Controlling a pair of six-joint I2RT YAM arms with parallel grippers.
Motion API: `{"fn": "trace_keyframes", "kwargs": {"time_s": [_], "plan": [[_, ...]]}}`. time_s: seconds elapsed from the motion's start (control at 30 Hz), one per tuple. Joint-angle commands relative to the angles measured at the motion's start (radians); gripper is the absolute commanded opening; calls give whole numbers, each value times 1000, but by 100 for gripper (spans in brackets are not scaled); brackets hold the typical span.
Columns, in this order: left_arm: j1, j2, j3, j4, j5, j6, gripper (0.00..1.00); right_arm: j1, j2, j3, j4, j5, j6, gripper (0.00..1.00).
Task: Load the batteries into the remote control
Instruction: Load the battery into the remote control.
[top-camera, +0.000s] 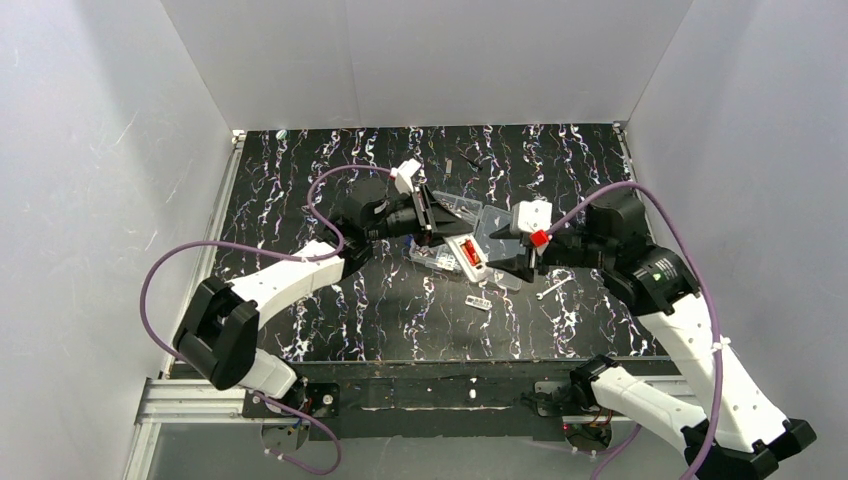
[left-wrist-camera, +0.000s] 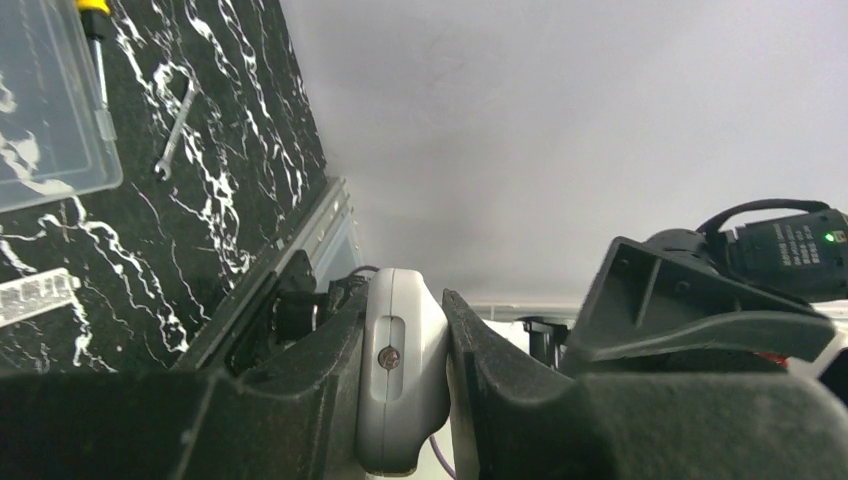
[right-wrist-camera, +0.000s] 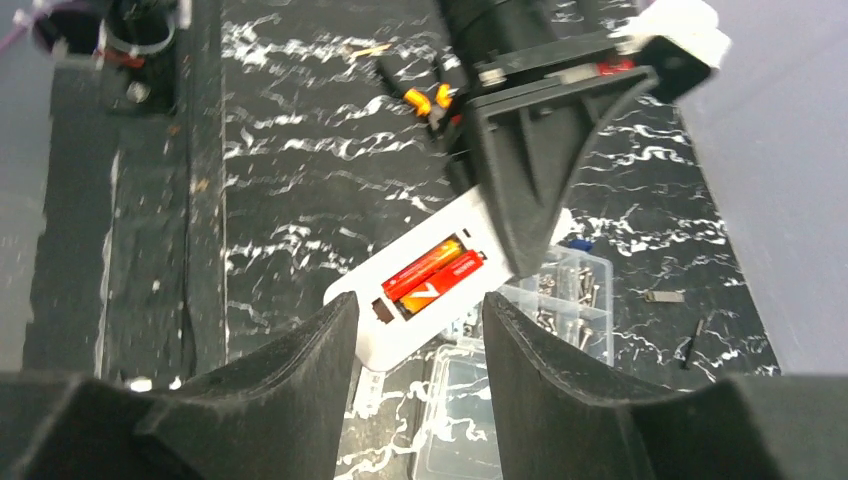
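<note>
The remote control (top-camera: 463, 248) is a slim white bar held tilted above the table, its recess facing up. Two red and orange batteries (right-wrist-camera: 435, 275) lie side by side in that recess. My left gripper (top-camera: 438, 218) is shut on the remote's far end. In the left wrist view the remote control (left-wrist-camera: 400, 370) shows end-on, squeezed between both black fingers. My right gripper (right-wrist-camera: 418, 312) is open just short of the remote's near end, with nothing between its fingers. From above, the right gripper (top-camera: 507, 266) sits right of the remote.
Under the remote stands a clear plastic box (right-wrist-camera: 572, 288) of screws, its lid (right-wrist-camera: 470, 410) open beside it. A small white cover piece (top-camera: 479, 301) lies in front. A wrench (top-camera: 549, 288) lies to the right, orange-handled pliers (right-wrist-camera: 425, 98) further off. White walls enclose the table.
</note>
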Motion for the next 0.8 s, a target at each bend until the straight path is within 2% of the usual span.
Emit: {"fn": "trace_keyframes", "kwargs": {"time_s": [0.0, 0.2, 0.27, 0.77], "plan": [[-27, 2, 73, 90, 105, -31, 0, -8, -7, -31, -52, -140, -212, 55], [-69, -18, 101, -52, 144, 81, 0, -13, 12, -46, -35, -171, -370, 48], [-76, -19, 107, -86, 162, 99, 0, -29, 65, 31, -143, -244, -421, 46], [-90, -20, 124, -142, 184, 138, 0, -29, 121, 21, -157, -278, -394, 43]]}}
